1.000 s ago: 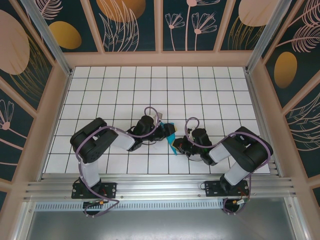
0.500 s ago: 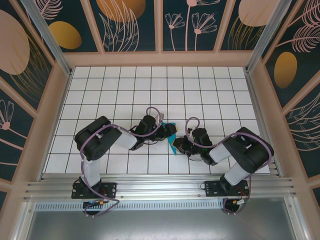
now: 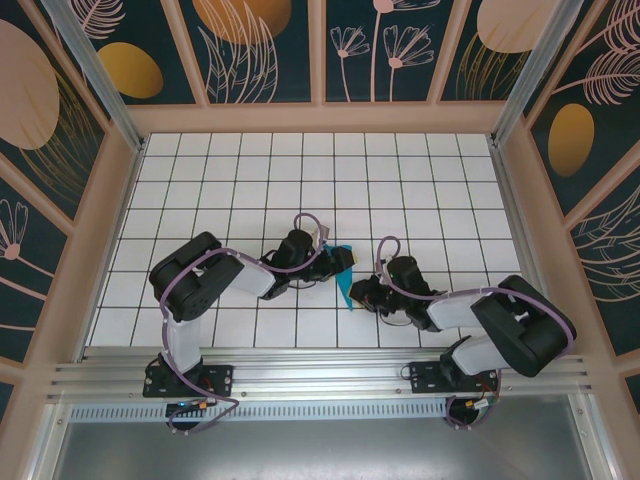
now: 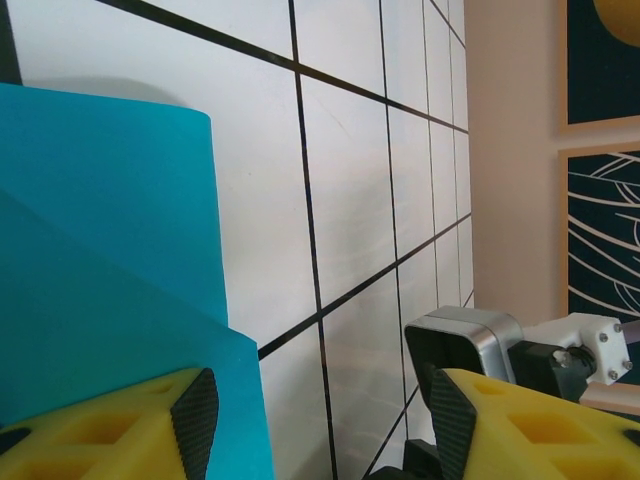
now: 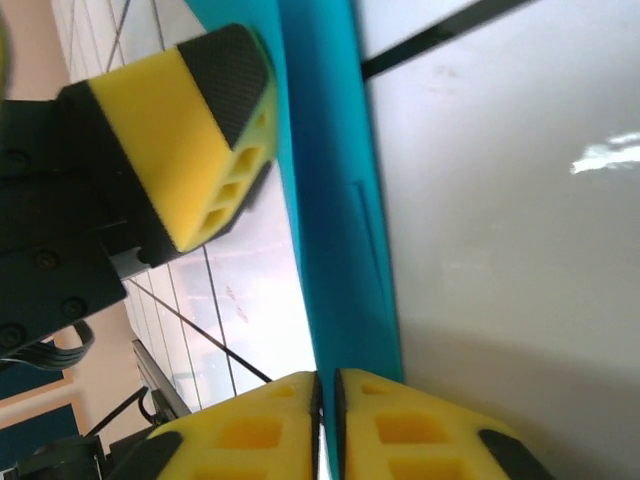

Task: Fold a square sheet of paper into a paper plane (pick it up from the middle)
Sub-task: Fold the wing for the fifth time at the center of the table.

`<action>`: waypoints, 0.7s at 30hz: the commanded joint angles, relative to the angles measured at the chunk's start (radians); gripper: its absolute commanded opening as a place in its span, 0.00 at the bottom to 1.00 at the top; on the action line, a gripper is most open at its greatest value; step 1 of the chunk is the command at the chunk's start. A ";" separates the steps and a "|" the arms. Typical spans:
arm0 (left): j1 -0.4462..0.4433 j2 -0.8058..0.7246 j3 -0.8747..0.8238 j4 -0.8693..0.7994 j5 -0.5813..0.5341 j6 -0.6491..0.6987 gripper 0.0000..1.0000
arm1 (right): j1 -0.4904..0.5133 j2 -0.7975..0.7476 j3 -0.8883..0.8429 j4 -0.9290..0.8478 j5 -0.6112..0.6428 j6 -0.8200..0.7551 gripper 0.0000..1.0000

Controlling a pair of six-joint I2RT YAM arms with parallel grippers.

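Observation:
The teal sheet of paper (image 3: 345, 281), folded into a narrow pointed shape, stands up from the white tiles between my two grippers. My left gripper (image 3: 340, 262) is at its upper end. In the left wrist view that gripper (image 4: 325, 400) is open, and the paper (image 4: 100, 250) lies against its left finger with bare tile across the rest of the gap. My right gripper (image 3: 359, 292) is at the lower end. Its yellow fingers (image 5: 326, 385) are slightly open around the thin edge of the paper (image 5: 335, 200), which runs away as a narrow strip.
The left arm's yellow finger (image 5: 180, 120) stands close beside the paper strip. The right arm's wrist housing (image 4: 470, 335) sits just beyond the left gripper. A wooden wall (image 4: 510, 150) bounds the tiles, and aluminium rails (image 3: 320, 375) run along the near edge.
The right arm's elbow has swung out to the right and lower, while its gripper stays at the paper. The paper looks slimmer from above. The left arm shifted slightly earlier, then held.

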 commanded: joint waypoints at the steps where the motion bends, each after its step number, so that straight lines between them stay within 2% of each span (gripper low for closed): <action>1: -0.005 0.039 0.012 -0.076 -0.012 0.038 0.61 | -0.005 0.010 0.018 -0.056 -0.034 -0.039 0.10; 9: -0.006 0.034 0.010 -0.082 -0.013 0.037 0.61 | -0.005 0.089 0.031 -0.109 -0.042 -0.061 0.07; 14: -0.005 0.030 0.007 -0.084 -0.013 0.038 0.61 | -0.005 0.028 0.043 -0.189 -0.017 -0.081 0.09; 18: -0.005 0.029 0.007 -0.091 -0.012 0.043 0.61 | -0.004 -0.015 0.053 -0.217 -0.038 -0.094 0.16; 21: -0.005 0.030 0.012 -0.095 -0.010 0.043 0.61 | -0.002 -0.033 0.047 -0.229 -0.059 -0.098 0.16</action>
